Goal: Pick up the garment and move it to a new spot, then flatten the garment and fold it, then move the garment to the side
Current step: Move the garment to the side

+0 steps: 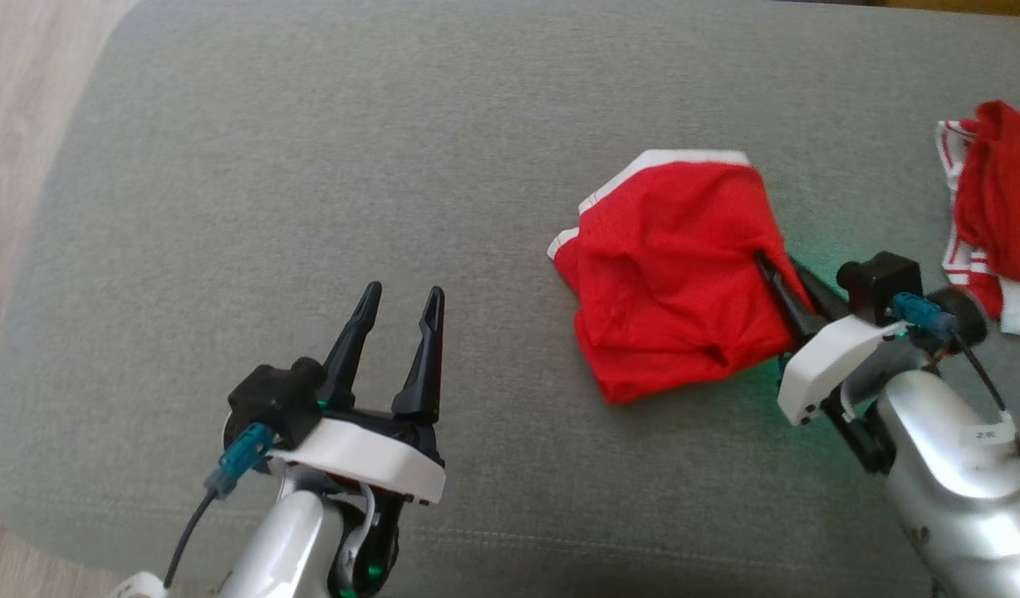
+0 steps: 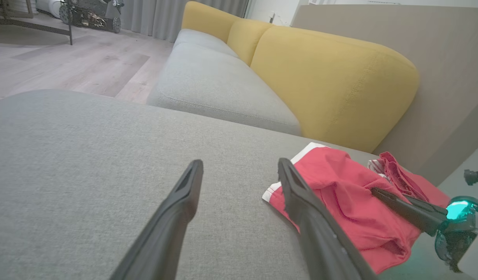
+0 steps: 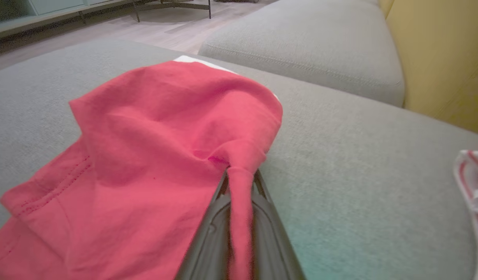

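Red garment (image 1: 676, 274) pinched at its edge by right end effector (image 1: 772, 270); left end effector (image 1: 404, 291) spread empty over grey cushion (image 1: 311, 124).

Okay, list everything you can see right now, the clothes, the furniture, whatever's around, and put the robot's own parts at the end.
red garment: one, red with white trim, crumpled on the right half of the grey cushion, its right edge pinched in a gripper
second garment: one, red with white striped trim, bunched at the far right of the same cushion, apart from the first
grey cushion: one, grey fabric, the surface under both garments
sofa: one, grey seat with yellow back cushions, behind the grey cushion
wooden floor: pale planks, beyond the cushion on the left
left gripper: one, dark fingers, open, over bare cushion left of the red garment
right gripper: one, dark fingers, shut on the red garment's right edge
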Available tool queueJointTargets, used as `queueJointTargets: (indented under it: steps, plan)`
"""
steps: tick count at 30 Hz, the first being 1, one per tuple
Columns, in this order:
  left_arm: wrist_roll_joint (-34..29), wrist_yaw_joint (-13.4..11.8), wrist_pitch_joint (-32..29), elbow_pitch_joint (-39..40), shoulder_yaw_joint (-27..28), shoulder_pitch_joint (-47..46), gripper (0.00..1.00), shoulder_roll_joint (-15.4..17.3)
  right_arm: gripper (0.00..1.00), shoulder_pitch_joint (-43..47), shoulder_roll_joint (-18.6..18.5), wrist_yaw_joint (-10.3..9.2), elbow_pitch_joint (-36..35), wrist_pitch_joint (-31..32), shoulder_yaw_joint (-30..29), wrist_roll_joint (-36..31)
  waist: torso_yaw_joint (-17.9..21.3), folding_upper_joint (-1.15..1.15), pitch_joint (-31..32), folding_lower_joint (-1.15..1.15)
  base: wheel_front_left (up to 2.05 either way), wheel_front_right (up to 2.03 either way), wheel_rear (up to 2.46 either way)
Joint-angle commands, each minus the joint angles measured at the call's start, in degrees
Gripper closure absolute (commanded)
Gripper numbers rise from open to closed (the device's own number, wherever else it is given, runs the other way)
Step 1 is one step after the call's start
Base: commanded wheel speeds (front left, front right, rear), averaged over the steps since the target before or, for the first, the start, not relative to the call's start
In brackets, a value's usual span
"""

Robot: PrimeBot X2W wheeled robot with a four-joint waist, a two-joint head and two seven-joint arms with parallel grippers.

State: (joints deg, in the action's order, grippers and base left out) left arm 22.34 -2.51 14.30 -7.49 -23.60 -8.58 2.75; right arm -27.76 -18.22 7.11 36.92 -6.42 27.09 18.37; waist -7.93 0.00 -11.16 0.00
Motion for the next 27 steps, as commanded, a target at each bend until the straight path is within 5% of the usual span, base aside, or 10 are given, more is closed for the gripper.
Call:
queueJointTargets:
  steps: [1, 10, 27]
  plan:
    - [-0.35, 0.0, 0.7, 2.16, 1.55, -2.81, 0.0, 0.12, 1.0, -1.55, -0.87, 0.37, -1.8, -1.09, 0.73, -0.68, 0.54, 0.0, 0.01, 0.0, 0.0, 0.0, 0.0]
    - [-0.86, 0.3, 0.7, 3.13, 1.46, -4.3, 0.0, 0.12, 1.0, -4.94, -5.68, 0.37, -5.45, -3.62, 3.89, -6.48, 5.21, 0.0, -1.15, 0.0, 0.0, 0.0, 0.0]
    - [-4.14, 1.99, 0.7, 3.38, 1.22, -10.03, 0.0, 0.12, 1.0, -16.38, -20.3, 0.37, -10.48, 0.63, 12.26, -4.55, 14.04, 0.0, -8.49, 0.0, 0.0, 0.0, 0.0]
